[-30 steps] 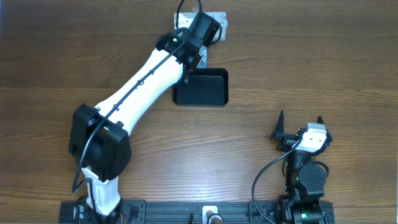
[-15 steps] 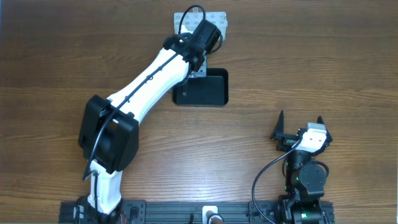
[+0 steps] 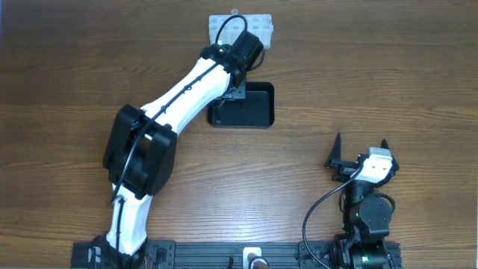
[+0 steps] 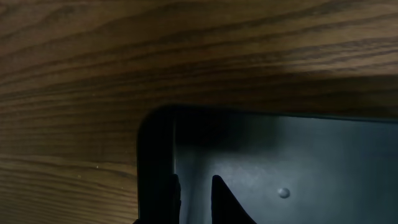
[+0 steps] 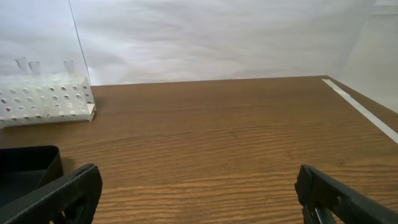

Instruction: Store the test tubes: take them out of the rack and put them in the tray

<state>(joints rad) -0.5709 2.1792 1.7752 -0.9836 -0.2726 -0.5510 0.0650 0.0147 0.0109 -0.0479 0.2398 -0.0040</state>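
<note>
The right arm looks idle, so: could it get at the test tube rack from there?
Probably: bare table lies between the right gripper and the test tube rack, though the left arm hangs close by.

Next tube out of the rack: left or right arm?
Left. The left gripper hangs over a corner of the tray, right next to the rack. The right gripper sits open near its own base, far across the table.
</note>
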